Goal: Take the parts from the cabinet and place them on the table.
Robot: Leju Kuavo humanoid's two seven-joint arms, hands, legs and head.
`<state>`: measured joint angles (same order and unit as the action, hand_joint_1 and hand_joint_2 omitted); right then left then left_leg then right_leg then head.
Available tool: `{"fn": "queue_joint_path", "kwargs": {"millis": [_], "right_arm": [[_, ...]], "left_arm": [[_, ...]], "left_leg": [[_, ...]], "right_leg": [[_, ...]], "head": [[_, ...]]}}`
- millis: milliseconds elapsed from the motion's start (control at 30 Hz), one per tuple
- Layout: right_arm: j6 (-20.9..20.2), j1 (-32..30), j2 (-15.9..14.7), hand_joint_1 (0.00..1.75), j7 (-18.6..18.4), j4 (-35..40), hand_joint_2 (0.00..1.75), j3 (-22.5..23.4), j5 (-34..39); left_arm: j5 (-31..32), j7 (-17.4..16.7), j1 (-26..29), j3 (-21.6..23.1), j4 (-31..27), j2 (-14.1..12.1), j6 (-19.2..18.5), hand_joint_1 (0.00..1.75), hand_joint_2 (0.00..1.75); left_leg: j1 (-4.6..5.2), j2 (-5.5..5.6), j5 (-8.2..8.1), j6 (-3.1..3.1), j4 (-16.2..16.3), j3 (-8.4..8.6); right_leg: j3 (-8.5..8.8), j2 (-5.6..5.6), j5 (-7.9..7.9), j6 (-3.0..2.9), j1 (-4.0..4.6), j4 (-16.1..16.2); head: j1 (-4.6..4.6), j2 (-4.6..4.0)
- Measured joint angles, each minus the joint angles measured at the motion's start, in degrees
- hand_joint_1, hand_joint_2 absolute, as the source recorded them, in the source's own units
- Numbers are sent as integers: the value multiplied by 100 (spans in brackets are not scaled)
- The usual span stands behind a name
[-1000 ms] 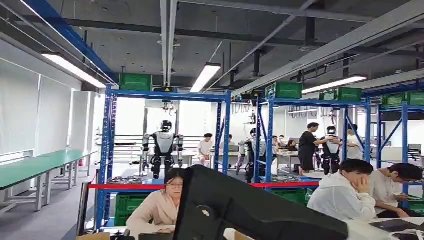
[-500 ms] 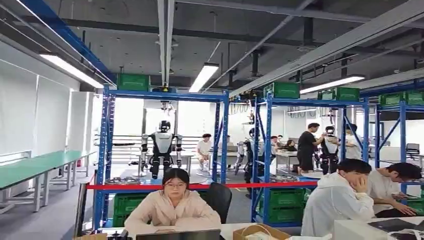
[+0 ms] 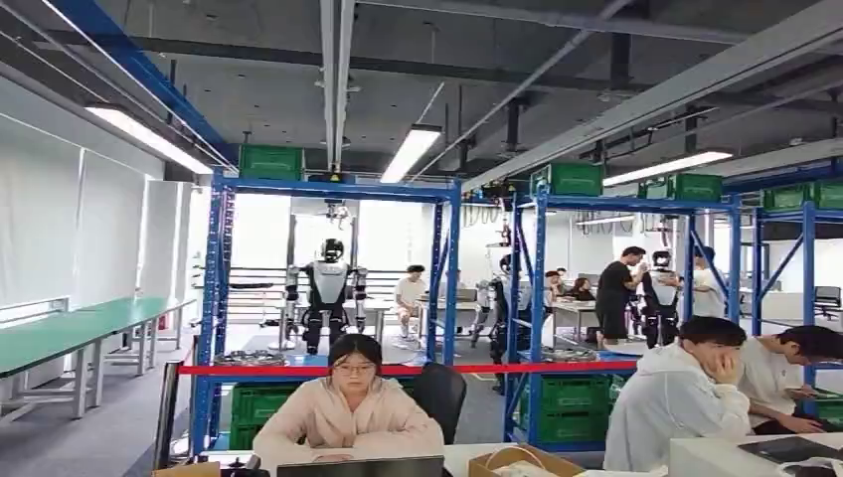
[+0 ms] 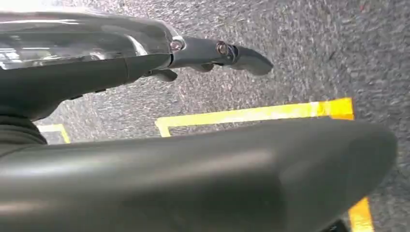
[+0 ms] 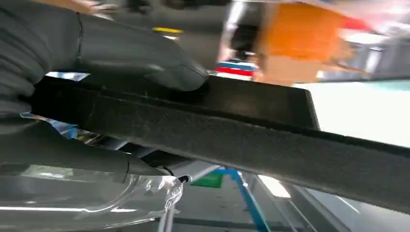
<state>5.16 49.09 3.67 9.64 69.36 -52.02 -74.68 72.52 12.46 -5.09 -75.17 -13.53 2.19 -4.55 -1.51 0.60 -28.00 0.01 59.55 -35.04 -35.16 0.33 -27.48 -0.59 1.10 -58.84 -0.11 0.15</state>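
In the right wrist view my right hand grips a flat black part. The thumb presses on its upper face and the darker fingers curl beneath it. The part's long dark edge runs across that picture. In the left wrist view my left hand hangs over grey floor with its fingers stretched out and nothing in it. The cabinet the part came from cannot be told apart among the racks.
Ahead stand blue shelving racks with green crates, strung with red tape. A person sits at a desk straight in front, two more at the right. Green tables line the left wall. Yellow floor tape lies below my left hand.
The black part that covered the lower middle of the head view a second ago has dropped out of it. The head view itself has shifted a little.
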Motion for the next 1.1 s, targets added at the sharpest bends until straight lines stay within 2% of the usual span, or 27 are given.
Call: {"fn": "queue_joint_path", "kwargs": {"millis": [33, 67, 100, 133, 200, 233, 267, 300, 333, 400, 433, 467, 567, 600, 633, 667, 700, 733, 767, 800, 833, 900, 933, 1000, 1067, 1100], "right_arm": [[2, 24, 11, 175, -104, -133, 175, -22, -97], [4, 67, 29, 175, -209, -299, 175, -39, -174], [4, 105, 63, 175, -315, -487, 175, -37, -230], [4, 171, 112, 175, -400, -655, 175, -30, -263], [20, 269, 173, 175, -562, -1073, 175, 7, -331], [26, 291, 199, 175, -614, -1317, 175, 57, -355], [37, 301, 229, 175, -647, -1553, 175, 126, -370], [57, 319, 262, 175, -652, -1792, 175, 210, -377], [88, 347, 295, 175, -652, -2022, 175, 302, -377], [105, 433, 345, 175, -661, -2450, 175, 502, -377], [92, 497, 367, 175, -678, -2675, 175, 590, -377], [81, 539, 374, 175, -696, -2872, 175, 663, -374], [63, 563, 374, 175, -713, -3372, 175, 883, -324], [66, 560, 374, 175, -713, -3489, 175, 948, -313], [72, 571, 372, 175, -711, -3599, 175, 1010, -291], [74, 580, 372, 175, -707, -3689, 175, 1058, -274], [74, 573, 372, 175, -689, -3794, 175, 1102, -258], [72, 554, 372, 175, -661, -3897, 175, 1128, -254], [72, 523, 372, 175, -643, -3975, 175, 1145, -252], [72, 480, 372, 175, -606, -4038, 175, 1167, -250], [74, 452, 372, 175, -575, -4080, 175, 1185, -245], [83, 447, 385, 175, -529, -4136, 175, 1224, -234], [89, 448, 387, 175, -510, -4160, 175, 1246, -217], [111, 429, 400, 175, -422, -4204, 175, 1261, -180], [125, 383, 398, 175, -357, -4232, 175, 1283, -130], [127, 367, 406, 175, -320, -4230, 175, 1307, -108]], "left_arm": [[0, 13, 1, 0, 0, 7, 2, 0, 175], [0, 26, -5, 0, 0, 9, 2, 0, 175], [-2, 41, -6, 0, 0, 9, 2, 0, 175], [-2, 52, -2, 0, 0, 11, 0, 0, 175], [-7, 79, -3, 0, 0, 11, 4, 0, 175], [-7, 79, 2, 0, 0, 11, 13, 0, 175], [-7, 79, 12, 0, 0, 11, 15, 0, 175], [0, 79, 20, 0, 0, 11, 15, 0, 175], [0, 81, 21, 0, 0, 11, 15, 0, 175], [9, 92, 14, 0, 0, 7, 15, 0, 175], [18, 96, 5, 2, 0, 9, 13, 0, 175], [22, 101, -9, 2, 0, 9, 11, 0, 175], [63, 125, 15, 18, 0, 9, 9, 0, 175], [74, 144, 19, 28, 0, 7, 2, 0, 175], [85, 166, 15, 39, 0, 0, 2, 0, 175], [85, 184, 5, 42, 0, -7, 0, 0, 175], [90, 195, 2, 46, 0, -7, 0, 0, 175], [96, 212, -1, 48, 0, -9, 0, 0, 175], [105, 230, -1, 52, 0, -15, 2, 0, 175], [131, 276, 9, 57, 0, -15, 2, 0, 175], [142, 319, 12, 70, 0, -15, 9, 0, 175], [155, 398, -3, 109, 0, -15, 17, 0, 175], [162, 428, -5, 131, 0, -15, 22, 0, 175], [188, 494, -6, 142, 0, -15, 37, 0, 175], [190, 525, 14, 151, 0, -15, 63, 0, 175], [192, 550, 12, 157, 0, -26, 83, 0, 175]], "left_leg": [[-5, 0, 15, -30, -37, 17], [12, 2, 26, -78, -67, 33], [0, -9, -51, -76, -18, 18], [6, -10, -200, -80, 162, -64], [4, -10, -632, -107, 1034, -460], [7, -10, -771, -127, 1459, -667], [4, -12, -763, -138, 1642, -765], [-3, -13, -633, -151, 1531, -724], [-15, -16, -412, -163, 1201, -583], [-45, -29, 103, -192, 229, -125], [-22, -25, 17, -184, 102, -53], [-28, -25, 7, -104, 60, -56], [-10, -12, 23, -24, 58, -67], [-29, -16, 29, 12, 44, -52], [-30, -17, 30, 38, 44, -52], [-27, -17, 25, 55, 44, -50], [-22, -18, 20, 63, 44, -48], [-17, -18, 15, 71, 44, -44], [-13, -17, 11, 76, 44, -37], [-8, -15, 5, 83, 44, -22], [0, -12, -6, 94, 44, -7], [5, -6, -25, 88, 42, 21], [5, -5, -29, 80, 34, 19], [14, -3, -34, 39, 26, 3], [11, -5, -13, -33, -37, 29], [14, -9, -59, -61, -41, 26]], "right_leg": [[4, 3, 4, -10, 7, 8], [33, -5, 46, -53, -16, 97], [71, -25, 90, -68, -49, 167], [75, -25, 100, -99, -56, 185], [76, -30, 101, -100, -50, 183], [75, -32, 98, -103, -46, 179], [77, -35, 98, -102, -46, 177], [80, -33, 94, -97, -52, 172], [79, -27, 86, -87, -59, 157], [70, -18, 25, -31, -73, 74], [30, -11, -5, 13, -22, 14], [-8, 5, -4, 24, -22, -18], [-3, -8, -2, 60, -42, -5], [-5, -8, -61, 95, -55, -42], [-90, -11, -214, 133, -60, -245], [-256, -13, -420, 160, -79, -622], [-499, -13, -637, 181, -91, -1142], [-706, -13, -774, 187, -93, -1560], [-846, -12, -813, 184, -93, -1816], [-858, -11, -717, 173, -93, -1780], [-735, -10, -496, 146, -89, -1481], [-274, -10, 72, 58, -59, -417], [-136, -6, 105, 31, -27, -103], [-106, -3, 80, 5, -2, -31], [-97, 3, 81, -26, 3, 6], [-41, -10, 138, -63, -62, 123]], "head": [[0, -2], [0, -2], [0, -2], [2, -2], [2, -2], [2, -2], [2, -2], [2, -2], [2, -2], [2, -2], [2, -2], [-11, -2], [-7, -2], [-7, -2], [-7, -2], [-7, -2], [-7, -2], [-7, -2], [-7, -2], [-7, -2], [-7, -2], [-7, -2], [-5, -2], [-4, 2], [-9, -2], [-6, -2]]}}
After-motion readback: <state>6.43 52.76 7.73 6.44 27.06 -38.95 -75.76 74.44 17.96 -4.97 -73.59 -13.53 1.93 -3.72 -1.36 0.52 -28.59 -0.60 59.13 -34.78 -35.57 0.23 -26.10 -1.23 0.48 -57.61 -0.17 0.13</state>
